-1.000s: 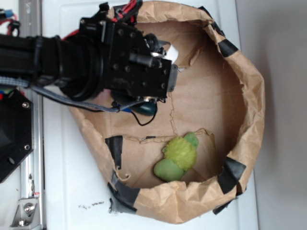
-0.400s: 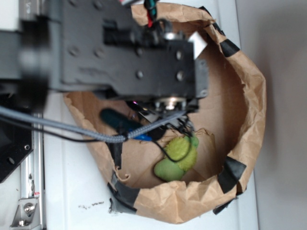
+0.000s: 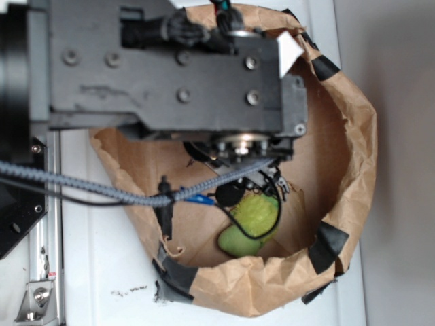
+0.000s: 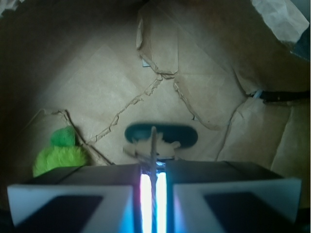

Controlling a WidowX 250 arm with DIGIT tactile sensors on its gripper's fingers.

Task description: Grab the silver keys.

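- In the wrist view the end effector has its two pale fingers drawn close together, leaving only a narrow bright slit between them.
- The silver keys sit in that slit: a thin metal blade stands up from between the fingers, and the rest of the bunch fans out just above the finger edge. The end effector is closed on the keys.
- Just beyond the keys a dark teal capsule lies flat on the floor of the paper bag, its long side running left to right.
- To the left, near the bag wall, rests a fuzzy yellow-green toy.
- In the exterior view the black arm fills the upper left and covers much of the bag, which stands on a white counter; the toy shows below it, while the keys are hidden there.
- Black tape patches hold the bag's rim.
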